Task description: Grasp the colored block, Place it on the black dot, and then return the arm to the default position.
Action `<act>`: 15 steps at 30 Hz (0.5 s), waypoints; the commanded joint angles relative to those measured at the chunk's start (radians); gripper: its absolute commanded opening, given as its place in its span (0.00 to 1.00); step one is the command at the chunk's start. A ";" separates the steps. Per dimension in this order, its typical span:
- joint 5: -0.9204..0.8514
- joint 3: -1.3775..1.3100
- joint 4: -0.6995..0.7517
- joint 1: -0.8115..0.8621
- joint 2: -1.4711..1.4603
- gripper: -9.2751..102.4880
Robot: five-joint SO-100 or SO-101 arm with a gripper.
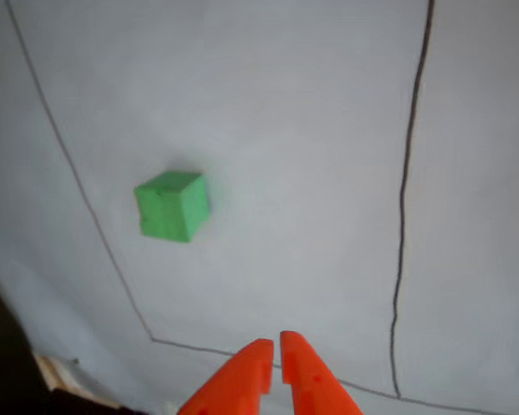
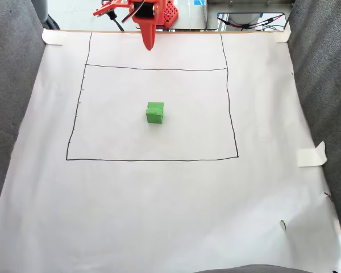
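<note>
The colored block (image 2: 154, 113), a small bright green cube, rests on the white paper near the middle of the drawn rectangle. In the other view the block (image 1: 173, 205) lies upper left of my orange fingers. My gripper (image 2: 149, 44) hangs at the far edge of the sheet, pointing down, well away from the block. Its two pointed fingertips (image 1: 275, 342) stand almost together with nothing between them, so it is shut and empty. The black dot is hidden or out of view.
A thin black rectangle outline (image 2: 232, 114) is drawn on the white paper (image 2: 159, 199). Grey fabric (image 2: 11, 85) flanks both sides. Tape pieces (image 2: 311, 154) hold the sheet. Cables and equipment (image 2: 244, 20) sit behind the far edge. A small object (image 2: 282, 224) lies near the front right.
</note>
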 commanded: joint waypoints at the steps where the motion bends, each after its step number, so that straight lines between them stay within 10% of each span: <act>1: -0.021 0.141 -0.046 0.003 0.189 0.08; 15: -0.091 0.603 -0.137 0.041 0.963 0.08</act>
